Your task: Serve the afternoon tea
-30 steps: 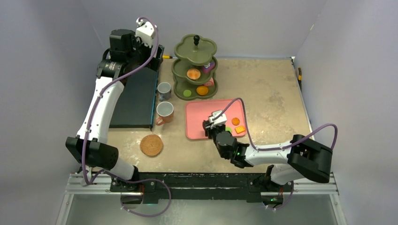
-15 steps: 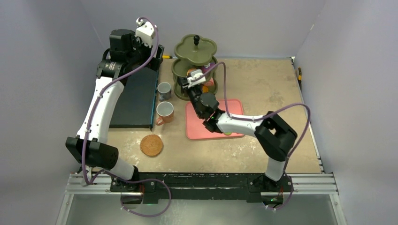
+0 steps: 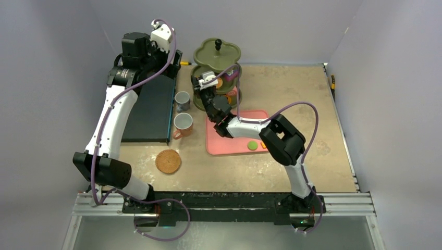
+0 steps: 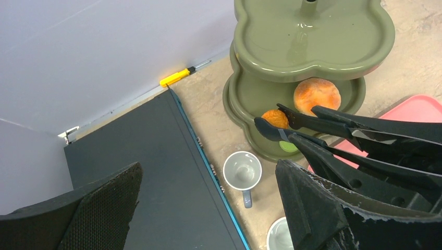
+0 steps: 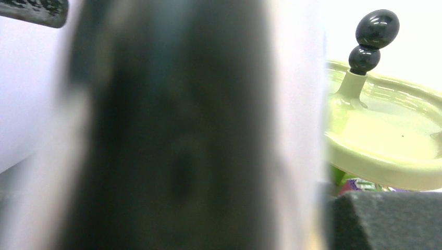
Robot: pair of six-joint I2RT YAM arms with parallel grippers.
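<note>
Right end effector [image 3: 204,89] has swung from pink tray [image 3: 219,143] to green stand [image 3: 218,54], gripping black tongs [image 4: 354,126]; tips beside orange round [image 4: 274,118].

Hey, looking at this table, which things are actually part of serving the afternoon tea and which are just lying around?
For the tea: grey mug; orange mug; green round on the pink tray; orange bun on the green stand; small orange round at the tips of the black tongs.
Lying about: woven mat; black board; yellow-handled tool.
</note>
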